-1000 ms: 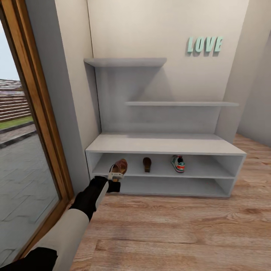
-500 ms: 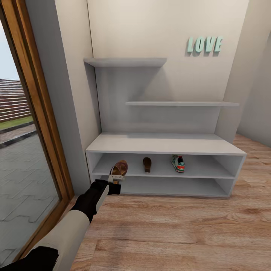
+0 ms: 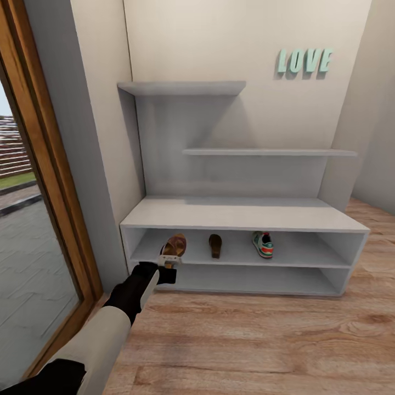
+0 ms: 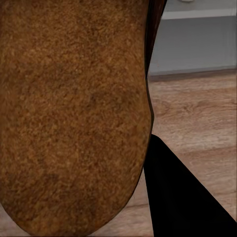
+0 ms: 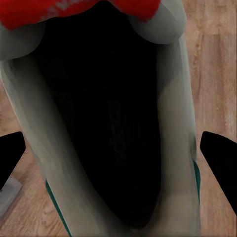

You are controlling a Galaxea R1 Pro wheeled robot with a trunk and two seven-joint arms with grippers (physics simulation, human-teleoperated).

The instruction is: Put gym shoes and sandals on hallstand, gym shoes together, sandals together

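The left gripper [image 3: 169,260] clamped one sandal [image 3: 174,245] over the floor in front of the hallstand's [image 3: 241,215] upper tier; another sandal [image 3: 215,245] sat at its three o'clock. The right gripper's fingers [image 5: 219,155] flanked a gym shoe [image 5: 106,133]; grip unclear.

The left arm reaches toward the hallstand [image 3: 241,214], its left gripper [image 3: 169,259] clamped on a brown sandal [image 3: 174,245] held over the floor in front of the upper shelf tier, toward its left end. On that tier sit a second sandal [image 3: 215,245] near the middle and, just right of it, a gym shoe [image 3: 263,244]. Wood-grain floor [image 3: 263,340] spreads before the rack. Teal LOVE letters [image 3: 305,60] hang on the wall above two floating shelves [image 3: 269,152].
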